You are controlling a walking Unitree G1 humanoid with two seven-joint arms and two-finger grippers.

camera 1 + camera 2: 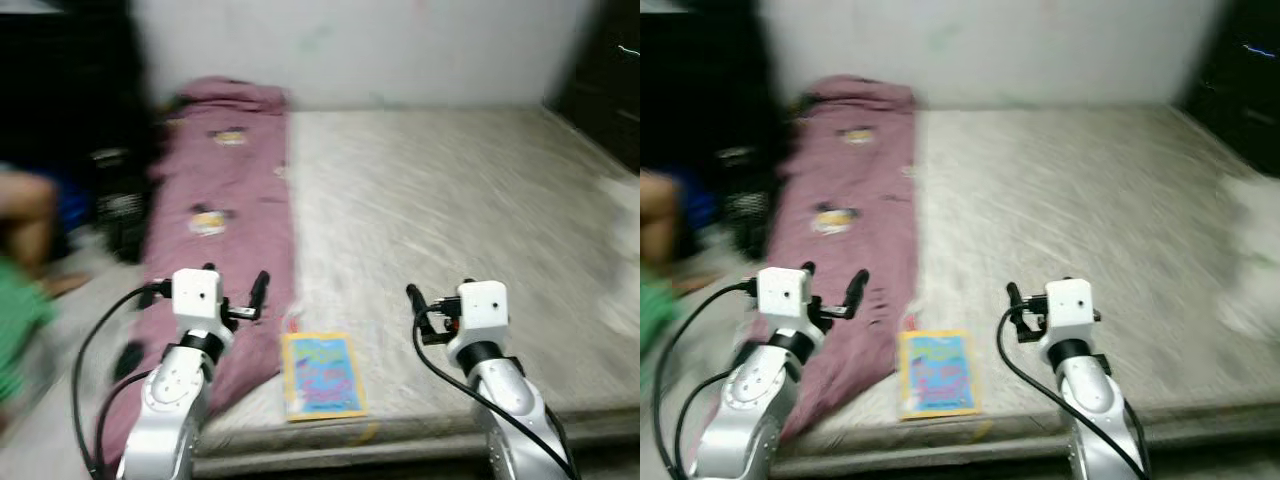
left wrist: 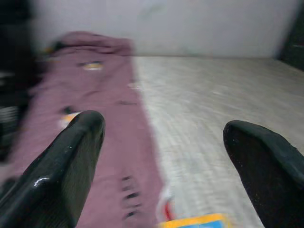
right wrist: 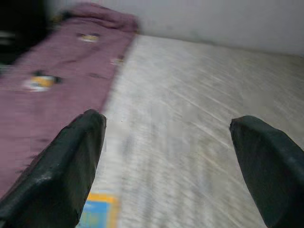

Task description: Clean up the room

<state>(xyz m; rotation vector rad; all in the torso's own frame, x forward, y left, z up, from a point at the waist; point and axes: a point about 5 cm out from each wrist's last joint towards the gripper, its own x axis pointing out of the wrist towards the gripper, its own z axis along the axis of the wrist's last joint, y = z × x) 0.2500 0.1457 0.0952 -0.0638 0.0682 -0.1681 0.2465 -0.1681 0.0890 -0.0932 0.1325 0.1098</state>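
1. Nearest to the camera: a colourful book (image 1: 322, 375), lying flat at the near edge of the bed (image 1: 450, 210), between the two arms. Yellow border, blue and pink cover; details too blurred to read.
2. Long axis running roughly from the near edge of the bed toward the far wall, only slightly turned. Which end is the top of the cover: cannot tell.
3. Just beside the book, on the robot's left: a mauve blanket (image 1: 215, 215) stretched along the left side of the bed from the wall, its near end hanging over the edge. Touching the book or not: cannot tell.
4. Left end effector (image 1: 233, 286) raised above the near end of the blanket, fingers spread, holding nothing.
5. Right end effector (image 1: 437, 297) raised above the bare mattress, well right of the book, fingers spread too, nothing between them.
6. Progress, as a judgement: early. Book not yet picked up, blanket not yet folded; nothing grasped.
7. At the far left, part of a person (image 1: 25, 260), blurred, beside the bed.
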